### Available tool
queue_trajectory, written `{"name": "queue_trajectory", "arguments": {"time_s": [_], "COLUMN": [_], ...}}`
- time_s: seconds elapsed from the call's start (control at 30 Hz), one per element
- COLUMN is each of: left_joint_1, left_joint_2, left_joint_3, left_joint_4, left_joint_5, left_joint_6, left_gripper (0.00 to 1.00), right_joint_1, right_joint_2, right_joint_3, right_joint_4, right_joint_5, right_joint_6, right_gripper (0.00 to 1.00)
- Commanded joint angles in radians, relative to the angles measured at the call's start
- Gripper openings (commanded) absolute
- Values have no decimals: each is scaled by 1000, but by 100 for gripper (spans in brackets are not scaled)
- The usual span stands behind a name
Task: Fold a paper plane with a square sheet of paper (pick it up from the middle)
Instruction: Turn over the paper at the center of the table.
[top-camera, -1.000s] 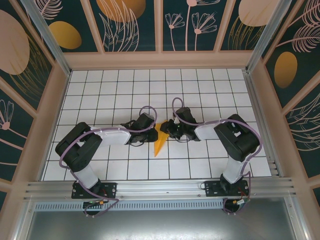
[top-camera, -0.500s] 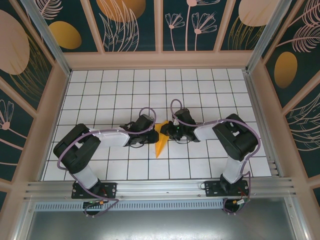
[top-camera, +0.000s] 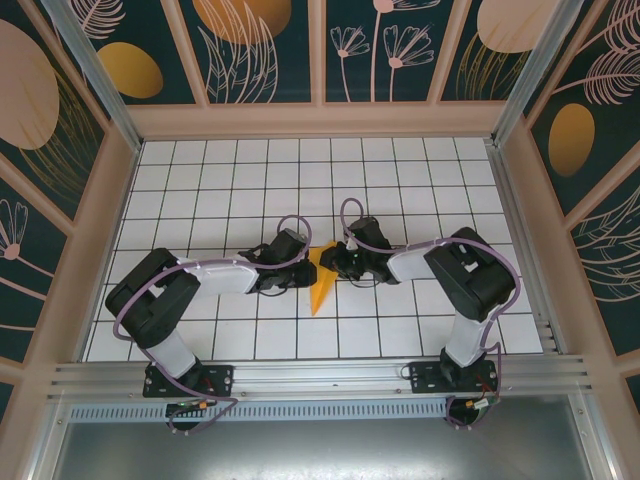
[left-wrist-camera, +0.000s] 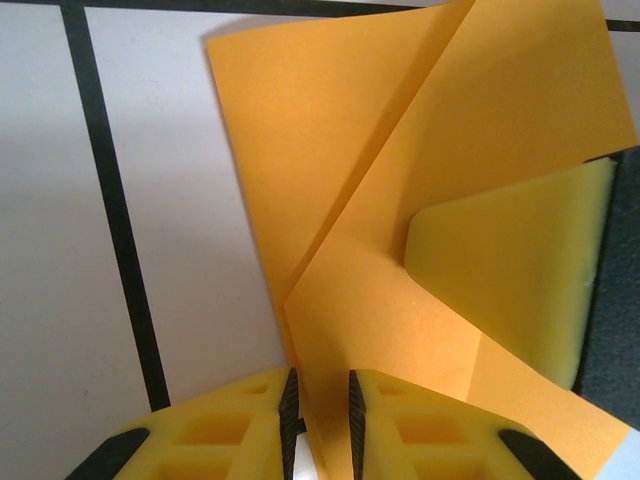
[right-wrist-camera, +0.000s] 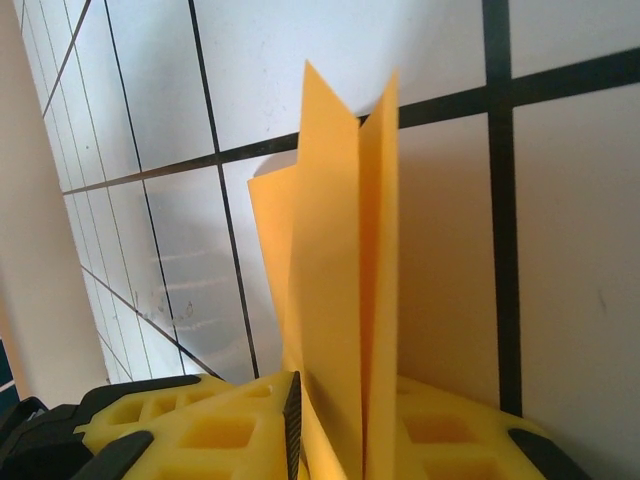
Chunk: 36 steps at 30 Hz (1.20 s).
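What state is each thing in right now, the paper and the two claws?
paper: folded to a point, creased, between the two grippers.
left gripper: part open around the paper's edge.
right gripper: part open around the paper, whose folds stand up between its fingers.

Overhead view of the white gridded table (top-camera: 300, 170), with both arms reaching inward from their bases at the near edge. The left gripper (top-camera: 301, 272) and right gripper (top-camera: 336, 262) meet from opposite sides at the far, wider end of the folded paper (top-camera: 319, 287), an orange-yellow wedge. Its narrow tip points toward the near edge, clear of both grippers.
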<state>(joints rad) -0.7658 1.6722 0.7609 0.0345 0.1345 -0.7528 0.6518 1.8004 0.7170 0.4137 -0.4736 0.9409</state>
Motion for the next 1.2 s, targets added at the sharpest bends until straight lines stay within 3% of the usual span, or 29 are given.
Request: {"name": "queue_trajectory", "arguments": {"time_s": [0.0,0.87,1.07,1.17], "left_joint_1": [-6,-6,-5,-6], "left_joint_2": [4,-10,-31,-120], "left_joint_3": [-5,-28,-29,-49], "left_joint_4": [16,1,-7,-2], "left_joint_5": [13,-8,-19,-62], "left_joint_6": [-10,-16,-24,-42], "left_gripper": [22,26,25,26], "right_joint_1": [12,15,17,15], "right_joint_2": [24,-20,-25,-66], "right_joint_3": [-2,-51,-40,-9], "right_joint_4": [32,80,69,-19], "right_joint_5": [-10,3,2,25], "right_joint_6": [-20,22,3,-55], "right_gripper": [24,20,12,6]}}
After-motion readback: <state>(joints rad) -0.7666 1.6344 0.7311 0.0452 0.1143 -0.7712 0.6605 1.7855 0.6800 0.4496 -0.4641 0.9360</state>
